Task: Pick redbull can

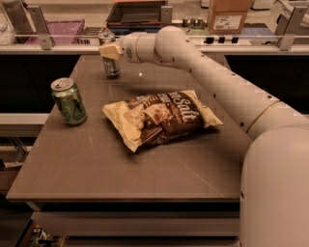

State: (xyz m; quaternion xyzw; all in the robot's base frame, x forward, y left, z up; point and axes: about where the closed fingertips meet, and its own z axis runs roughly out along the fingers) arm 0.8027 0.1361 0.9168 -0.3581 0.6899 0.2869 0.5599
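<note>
The redbull can [111, 67] is slim and silver-blue with a silver top, and is upright at the far left of the brown table [145, 178]. My gripper [109, 51] reaches in from the right at the end of the white arm [207, 72]. Its cream fingers [107, 50] are closed across the can's upper middle, hiding that part. I cannot tell whether the can's base touches the table.
A green can [70, 101] stands near the table's left edge. A chip bag [161, 118] lies flat in the middle. Behind the table is a counter with a rail, a dark tray [137, 12] and a cardboard box [229, 14].
</note>
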